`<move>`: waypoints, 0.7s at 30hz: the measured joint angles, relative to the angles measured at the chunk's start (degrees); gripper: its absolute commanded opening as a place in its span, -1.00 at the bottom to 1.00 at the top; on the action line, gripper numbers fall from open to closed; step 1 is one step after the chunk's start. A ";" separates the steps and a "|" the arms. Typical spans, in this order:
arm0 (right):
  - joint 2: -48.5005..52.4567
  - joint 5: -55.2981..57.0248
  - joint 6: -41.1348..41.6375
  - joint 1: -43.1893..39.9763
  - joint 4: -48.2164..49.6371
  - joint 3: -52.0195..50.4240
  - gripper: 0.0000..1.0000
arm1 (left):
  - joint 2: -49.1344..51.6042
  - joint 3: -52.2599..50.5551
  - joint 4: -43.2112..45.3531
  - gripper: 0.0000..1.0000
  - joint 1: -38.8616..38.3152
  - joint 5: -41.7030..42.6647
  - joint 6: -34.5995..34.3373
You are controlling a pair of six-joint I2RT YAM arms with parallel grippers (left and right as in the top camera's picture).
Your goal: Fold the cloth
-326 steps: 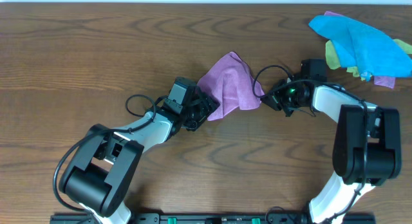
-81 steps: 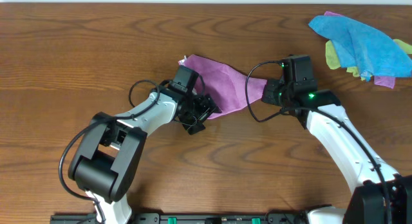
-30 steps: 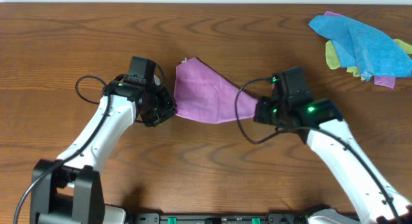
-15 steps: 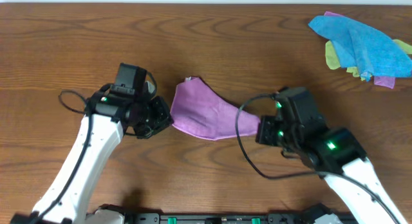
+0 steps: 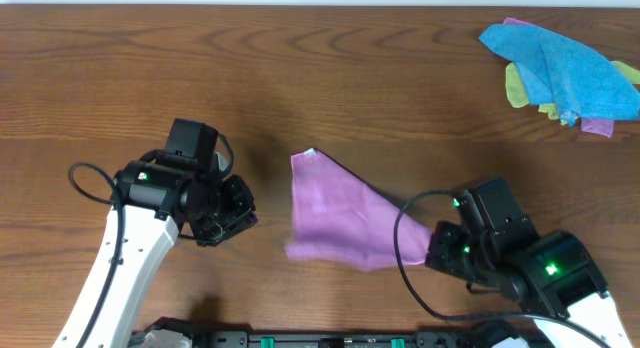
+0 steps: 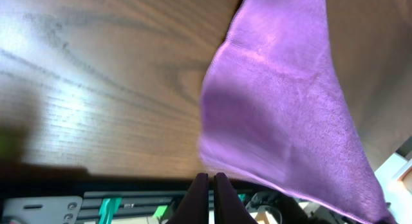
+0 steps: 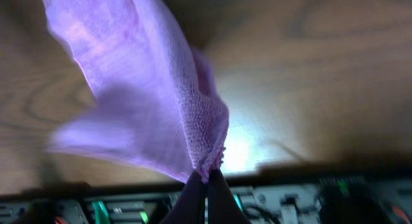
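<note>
The cloth (image 5: pixel 345 220) hangs above the near middle of the table (image 5: pixel 150 78), pinched by one corner in the right gripper (image 7: pixel 205 185), whose jaws are clamped tight on the bunched fabric. The left gripper (image 6: pixel 207 185) has its jaws pressed together. It seems to hold nothing, though the blurred lower hem passes close to its tips in the left wrist view. From overhead it stands apart from the cloth's free edge. The cloth looks light, soft and limp. It drapes and creases under its own weight, so it will sag, twist and likely swing from a single hold. Its nubby weave should grip well between the jaws. The best hold is probably a neighbouring corner or hem, so that one edge stretches straight between the two grippers.
</note>
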 measured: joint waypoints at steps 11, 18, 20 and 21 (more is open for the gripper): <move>0.17 1.29 1.44 0.00 1.31 5.09 -0.97 | -2.64 0.00 -0.61 -0.88 0.00 0.22 -0.22; 6.10 2.29 1.29 0.00 9.25 5.11 -0.97 | -2.64 -0.02 0.17 -0.81 -0.57 2.60 -0.74; 8.02 2.93 1.09 0.00 12.20 5.14 -0.97 | -2.67 -0.22 1.86 -0.78 -1.29 2.95 -1.95; 9.14 3.17 0.94 0.00 14.14 5.14 -0.98 | -2.67 -0.55 3.04 -0.75 -1.53 3.15 -2.40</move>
